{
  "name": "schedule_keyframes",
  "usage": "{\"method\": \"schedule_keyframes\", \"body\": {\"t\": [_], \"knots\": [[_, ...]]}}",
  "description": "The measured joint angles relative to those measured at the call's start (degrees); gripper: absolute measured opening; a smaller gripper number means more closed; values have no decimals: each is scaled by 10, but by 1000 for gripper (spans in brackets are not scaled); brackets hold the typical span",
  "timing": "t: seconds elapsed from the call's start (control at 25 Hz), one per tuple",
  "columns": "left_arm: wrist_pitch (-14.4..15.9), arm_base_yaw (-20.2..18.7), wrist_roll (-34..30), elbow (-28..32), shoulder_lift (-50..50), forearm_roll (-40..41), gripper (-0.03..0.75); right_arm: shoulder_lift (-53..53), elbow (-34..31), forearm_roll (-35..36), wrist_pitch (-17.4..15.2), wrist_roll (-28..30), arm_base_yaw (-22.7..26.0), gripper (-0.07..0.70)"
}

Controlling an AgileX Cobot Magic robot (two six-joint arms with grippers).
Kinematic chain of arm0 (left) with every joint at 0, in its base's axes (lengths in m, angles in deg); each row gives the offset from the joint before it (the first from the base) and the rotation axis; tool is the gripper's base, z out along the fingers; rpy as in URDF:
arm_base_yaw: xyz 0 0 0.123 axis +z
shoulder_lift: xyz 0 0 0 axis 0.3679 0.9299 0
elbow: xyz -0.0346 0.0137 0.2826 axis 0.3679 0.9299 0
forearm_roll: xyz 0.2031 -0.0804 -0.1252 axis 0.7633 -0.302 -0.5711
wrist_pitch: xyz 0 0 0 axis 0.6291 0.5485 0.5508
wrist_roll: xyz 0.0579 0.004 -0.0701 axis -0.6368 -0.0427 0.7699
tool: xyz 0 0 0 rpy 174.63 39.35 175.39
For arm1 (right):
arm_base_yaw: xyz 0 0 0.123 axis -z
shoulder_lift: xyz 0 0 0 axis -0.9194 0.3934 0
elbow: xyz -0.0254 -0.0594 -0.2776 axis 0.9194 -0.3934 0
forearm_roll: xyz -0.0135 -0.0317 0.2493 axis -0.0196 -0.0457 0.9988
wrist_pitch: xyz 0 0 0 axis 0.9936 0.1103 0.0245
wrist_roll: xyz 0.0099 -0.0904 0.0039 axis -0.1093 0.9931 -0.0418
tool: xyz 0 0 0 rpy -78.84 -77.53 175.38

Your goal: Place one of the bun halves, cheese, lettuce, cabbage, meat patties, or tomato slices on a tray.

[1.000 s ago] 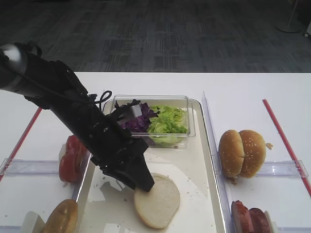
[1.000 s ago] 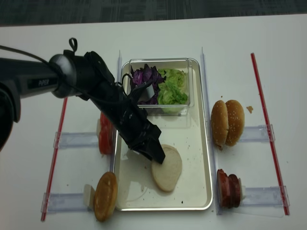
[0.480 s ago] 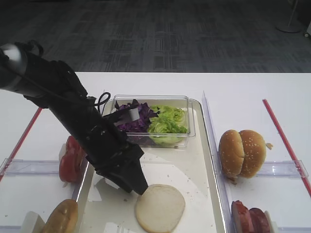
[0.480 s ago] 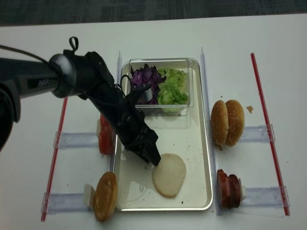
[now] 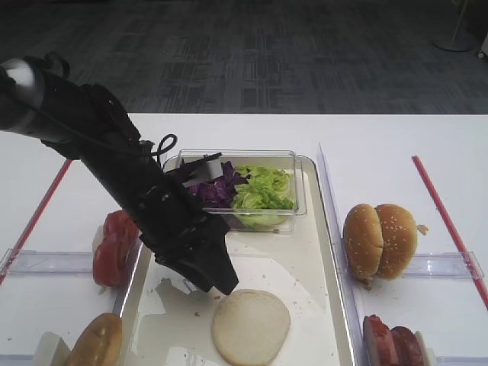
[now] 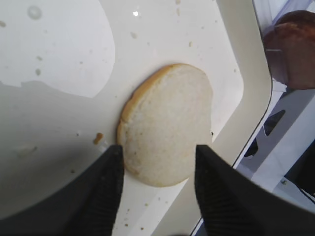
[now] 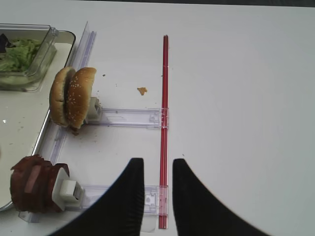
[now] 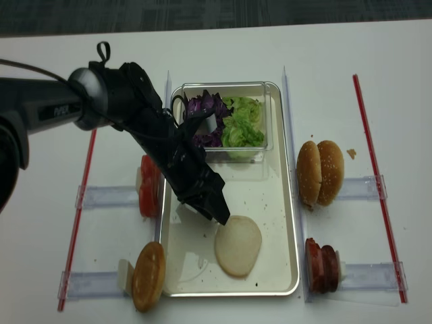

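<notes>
the round plain bun half w/ off-white cut face is lying flat, cut side up, on the long cream-white tray w/ silvery rim, toward its near end, right of centre. the left gripper, black w/ curved fingers, is hanging just above and left of it; in the left wrist view the jaws are standing apart wider than the bun's edge, gripping nothing, so the bun looks released and is resting on its own. laying it face up prob. leaves a flat base for the next layers.

the right gripper is waiting over the bare white table on the right w/ a narrow gap btwn its fingers and nothing in it, likely parked clear of the tray.

at the tray's far end a small clear plastic box is holding dark purple chopped cabbage beside light green shredded lettuce. bright red tomato slices are standing left of the tray.
</notes>
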State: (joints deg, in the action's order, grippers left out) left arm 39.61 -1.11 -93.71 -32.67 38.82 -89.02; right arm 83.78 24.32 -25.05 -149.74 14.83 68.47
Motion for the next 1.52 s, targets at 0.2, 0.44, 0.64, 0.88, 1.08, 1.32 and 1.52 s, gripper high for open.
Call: {"method": "schedule_keyframes", "body": {"t": [0.2,0.44,0.64,0.88,1.08,1.32,1.52], "knots": [[0,0,5,0,0,5,312,0,0,0,0,0,0,193],[3,0,40,0,0,57,312,0,0,0,0,0,0,193],[9,0,60,-5,0,77,312,0,0,0,0,0,0,193],[20,-1,71,-29,-17,77,312,0,0,0,0,0,0,193],[33,-16,106,-47,-38,114,312,0,0,0,0,0,0,193],[49,-43,200,-82,-68,244,312,0,0,0,0,0,0,193],[54,-51,260,-107,-93,300,312,0,0,0,0,0,0,193]]}}
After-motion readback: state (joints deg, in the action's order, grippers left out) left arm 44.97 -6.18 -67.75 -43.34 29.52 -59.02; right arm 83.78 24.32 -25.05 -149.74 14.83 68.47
